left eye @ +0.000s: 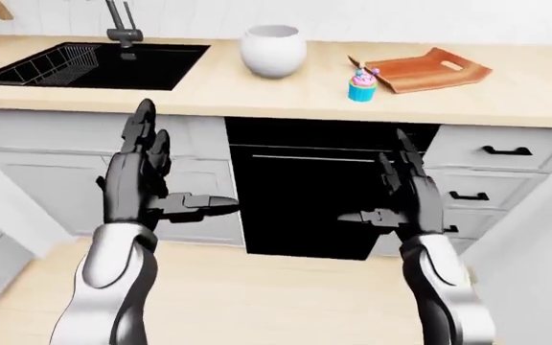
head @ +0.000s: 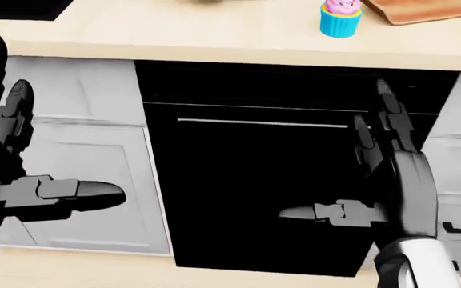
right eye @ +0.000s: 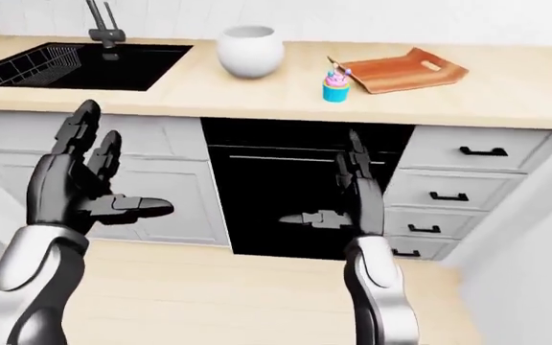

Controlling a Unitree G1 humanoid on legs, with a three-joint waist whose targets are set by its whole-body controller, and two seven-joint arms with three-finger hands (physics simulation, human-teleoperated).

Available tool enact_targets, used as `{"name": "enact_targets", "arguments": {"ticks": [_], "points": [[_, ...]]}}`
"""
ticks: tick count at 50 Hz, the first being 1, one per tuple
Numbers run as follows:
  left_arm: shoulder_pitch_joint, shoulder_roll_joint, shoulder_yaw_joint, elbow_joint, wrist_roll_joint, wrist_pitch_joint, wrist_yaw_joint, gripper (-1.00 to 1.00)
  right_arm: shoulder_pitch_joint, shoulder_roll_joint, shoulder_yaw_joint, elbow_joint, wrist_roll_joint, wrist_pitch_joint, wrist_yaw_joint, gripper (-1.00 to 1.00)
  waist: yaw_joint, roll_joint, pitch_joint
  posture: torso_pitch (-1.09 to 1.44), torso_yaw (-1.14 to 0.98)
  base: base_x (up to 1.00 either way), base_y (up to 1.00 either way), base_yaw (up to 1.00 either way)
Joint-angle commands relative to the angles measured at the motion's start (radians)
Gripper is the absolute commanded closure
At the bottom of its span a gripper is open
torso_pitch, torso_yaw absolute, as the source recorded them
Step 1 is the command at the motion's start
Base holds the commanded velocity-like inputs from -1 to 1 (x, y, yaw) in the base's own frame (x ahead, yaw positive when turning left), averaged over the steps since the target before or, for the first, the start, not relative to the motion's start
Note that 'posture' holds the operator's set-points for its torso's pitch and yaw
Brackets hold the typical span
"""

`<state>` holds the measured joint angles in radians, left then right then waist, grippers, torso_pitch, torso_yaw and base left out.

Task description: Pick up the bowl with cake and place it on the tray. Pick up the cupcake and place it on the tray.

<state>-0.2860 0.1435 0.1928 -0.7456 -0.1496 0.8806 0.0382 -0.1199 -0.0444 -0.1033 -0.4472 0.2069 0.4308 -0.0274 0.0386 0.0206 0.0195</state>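
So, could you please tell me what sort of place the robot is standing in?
A simulated home kitchen, it seems: a black sink with faucet in a wooden counter, a built-in black oven or dishwasher, and grey drawers.

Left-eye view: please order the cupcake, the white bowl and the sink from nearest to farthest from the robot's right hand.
Judged from the right hand, low on the right:
1. Cupcake, on the counter just above the hand, beside the tray.
2. White bowl, up and to the left of the cupcake.
3. Sink, at the counter's far left.
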Motion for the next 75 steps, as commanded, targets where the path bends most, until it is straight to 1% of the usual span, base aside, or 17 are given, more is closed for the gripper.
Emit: {"name": "enact_targets", "arguments": {"ticks": [1,8,9,17,21,30,34,35,37,43,47,48,56,60,70,74,75], "points": [[-0.027,0.001,-0.016,-0.028,-0.005,-0.038,-0.008,-1.0,-0.023,-0.012,-0.024,-0.055,0.009,-0.041,-0.01,-1.0,-0.013,0.003,-0.002,0.0,0.0,0.0,0.0,0.0],[-0.058,0.008,-0.035,-0.025,0.018,-0.013,-0.019,-1.0,-0.026,-0.031,-0.053,-0.094,0.033,-0.024,-0.026,-1.0,-0.012,-0.082,-0.013,0.0,0.0,0.05,0.0,0.0],[-0.067,0.01,-0.033,-0.024,0.02,-0.006,-0.021,-1.0,-0.027,-0.033,-0.058,-0.1,0.038,-0.02,-0.027,-1.0,-0.016,-0.035,0.01,0.0,0.0,0.2,0.0,0.0],[-0.114,0.013,-0.029,-0.019,0.023,0.023,-0.02,-1.0,-0.039,-0.057,-0.092,-0.153,0.076,0.034,-0.034,-1.0,-0.041,-0.021,0.017,0.0,0.0,0.2,0.0,0.0],[-0.146,0.024,-0.022,-0.014,0.009,0.04,-0.013,-1.0,-0.025,-0.06,-0.111,-0.158,0.089,0.023,-0.032,-1.0,-0.042,0.067,-0.001,0.0,0.0,0.21,0.0,0.0],[-0.191,0.038,-0.029,0.0,-0.002,0.052,-0.007,-1.0,-0.031,-0.075,-0.128,-0.221,0.098,0.071,-0.038,-1.0,-0.022,-0.009,0.006,0.0,0.0,0.21,0.0,0.0],[-0.228,0.046,-0.014,-0.052,-0.024,0.127,0.003,-1.0,-0.041,-0.078,-0.128,-0.231,0.097,0.09,-0.041,-1.0,-0.018,-0.116,-0.009,0.0,0.0,0.26,0.0,0.0],[-0.229,0.049,-0.014,-0.053,-0.026,0.129,0.004,-1.0,-0.042,-0.079,-0.129,-0.236,0.099,0.095,-0.042,-1.0,-0.032,-0.066,0.009,0.0,0.0,0.29,0.0,0.0],[-0.231,0.053,-0.013,-0.056,-0.031,0.133,0.006,-1.0,-0.042,-0.08,-0.135,-0.247,0.105,0.1,-0.042,-1.0,-0.033,-0.083,0.013,0.0,0.0,0.29,0.0,0.0],[-0.254,0.066,0.0,-0.067,-0.047,0.162,0.012,-1.0,-0.046,-0.086,-0.147,-0.265,0.117,0.112,-0.045,-1.0,-0.041,-0.026,0.022,0.0,0.0,0.29,0.0,0.0],[-0.278,0.079,0.006,-0.059,-0.056,0.174,0.017,-1.0,-0.053,-0.091,-0.155,-0.28,0.128,0.125,-0.052,-1.0,-0.047,0.079,-0.009,0.0,0.0,0.29,0.0,0.0],[-0.281,0.08,0.007,-0.063,-0.059,0.179,0.019,-1.0,-0.054,-0.092,-0.155,-0.282,0.13,0.128,-0.054,-1.0,-0.036,0.032,0.005,0.0,0.0,0.3,0.0,0.0],[-0.271,0.081,0.006,-0.05,-0.07,0.164,0.028,-1.0,-0.052,-0.095,-0.16,-0.317,0.154,0.132,-0.062,-1.0,-0.018,-0.005,0.012,0.0,0.0,0.29,0.0,0.0],[-0.271,0.08,0.012,-0.041,-0.084,0.156,0.038,-1.0,-0.05,-0.093,-0.153,-0.32,0.151,0.126,-0.06,-1.0,-0.011,-0.093,-0.005,0.0,0.0,0.3,0.0,0.0],[-0.281,0.088,0.011,-0.05,-0.093,0.168,0.048,-1.0,-0.033,-0.088,-0.163,-0.33,0.163,0.119,-0.056,-1.0,-0.044,-0.023,0.02,0.0,0.0,0.29,0.0,0.0],[-0.27,0.094,0.018,-0.055,-0.095,0.166,0.043,-1.0,-0.03,-0.09,-0.172,-0.335,0.173,0.119,-0.056,-1.0,-0.053,0.073,-0.028,0.0,0.0,0.29,0.0,0.0],[-0.275,0.095,0.022,-0.061,-0.098,0.177,0.045,-1.0,-0.032,-0.092,-0.173,-0.34,0.177,0.124,-0.059,-1.0,-0.037,0.039,0.006,0.0,0.0,0.29,0.0,0.0]]}}
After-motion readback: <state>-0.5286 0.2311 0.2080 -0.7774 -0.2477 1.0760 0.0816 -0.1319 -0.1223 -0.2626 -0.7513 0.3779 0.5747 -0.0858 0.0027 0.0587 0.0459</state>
